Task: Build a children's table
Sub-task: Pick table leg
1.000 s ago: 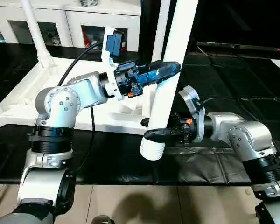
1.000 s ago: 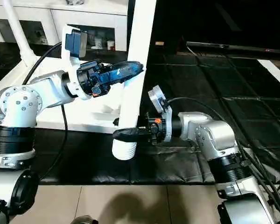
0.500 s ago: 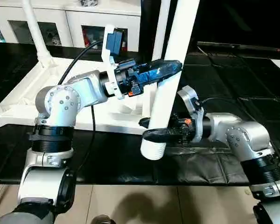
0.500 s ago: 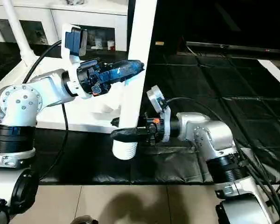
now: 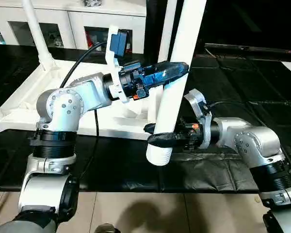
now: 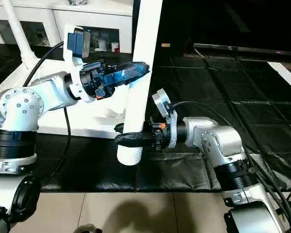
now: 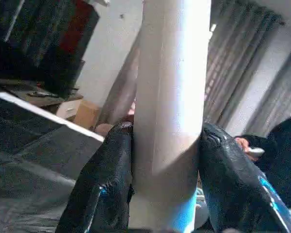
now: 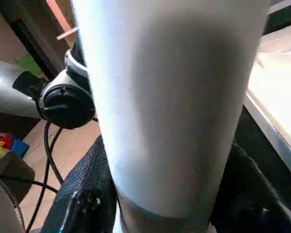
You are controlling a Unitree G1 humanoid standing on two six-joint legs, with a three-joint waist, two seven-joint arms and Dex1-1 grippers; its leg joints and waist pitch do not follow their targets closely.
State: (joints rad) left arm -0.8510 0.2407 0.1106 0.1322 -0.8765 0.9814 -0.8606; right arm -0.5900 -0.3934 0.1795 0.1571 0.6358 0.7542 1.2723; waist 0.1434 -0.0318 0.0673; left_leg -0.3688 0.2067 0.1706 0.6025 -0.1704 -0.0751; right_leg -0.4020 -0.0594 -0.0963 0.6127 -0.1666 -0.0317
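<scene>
A long white tapered leg (image 5: 177, 82) stands nearly upright in front of me, its thick ribbed end (image 5: 157, 156) hanging just above the black mat. My left gripper (image 5: 173, 71) is shut on the leg at mid-height; its black fingers (image 7: 104, 189) press both sides of the tube. My right gripper (image 5: 157, 139) is shut on the same leg close to its lower end. Behind the arms the white tabletop (image 5: 26, 104) lies upside down, with one leg (image 5: 36, 31) standing in its far corner socket and another leg (image 5: 167, 22) rising behind the held one.
A white glass-door cabinet (image 5: 68, 19) stands at the back left. Black mats (image 5: 242, 73) cover the table top, with a crumpled black sheet (image 5: 208, 170) under my right arm. Beige floor tiles (image 5: 174, 213) show nearest me.
The held leg and both grippers have barely shifted, with small sideways wobbles; both grips stay as they were.
</scene>
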